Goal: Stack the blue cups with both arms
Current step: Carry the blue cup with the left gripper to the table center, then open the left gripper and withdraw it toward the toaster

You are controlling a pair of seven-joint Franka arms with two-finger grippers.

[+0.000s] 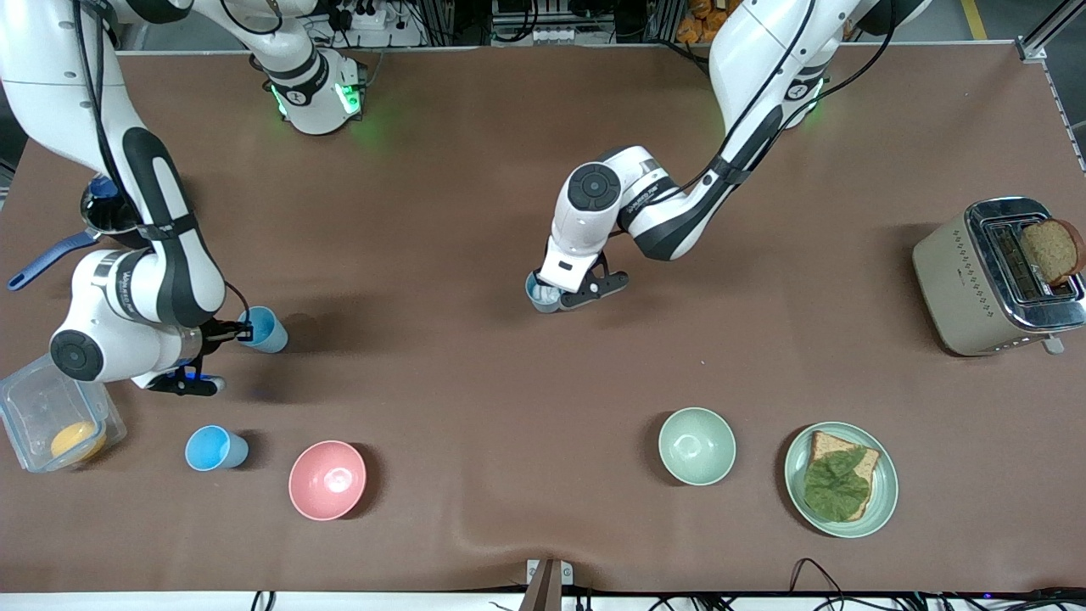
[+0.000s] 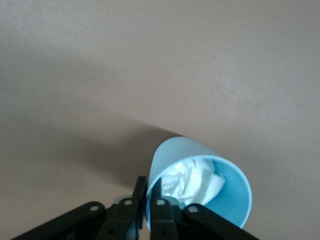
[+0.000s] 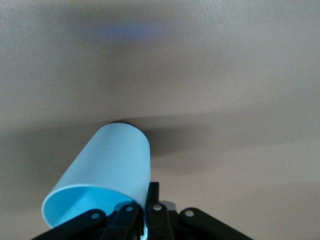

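My left gripper (image 1: 543, 287) is shut on the rim of a grey-blue cup (image 1: 540, 299) near the middle of the table. In the left wrist view the gripper (image 2: 150, 180) pinches the wall of that cup (image 2: 220, 200), which has crumpled white paper (image 2: 192, 181) in it. My right gripper (image 1: 243, 330) is shut on the rim of a sky-blue cup (image 1: 266, 329) toward the right arm's end of the table. In the right wrist view the gripper (image 3: 148, 192) grips that cup (image 3: 112, 162), with one finger hidden inside it. A third blue cup (image 1: 215, 448) stands alone beside the pink bowl. I cannot tell whether the held cups touch the table.
A pink bowl (image 1: 327, 479), a pale green bowl (image 1: 697, 445) and a plate (image 1: 882, 501) with bread and a leaf lie nearest the front camera. A clear tub (image 1: 34, 399) and a blue-handled pan (image 1: 51, 255) are at the right arm's end. A toaster (image 1: 954, 288) stands at the left arm's end.
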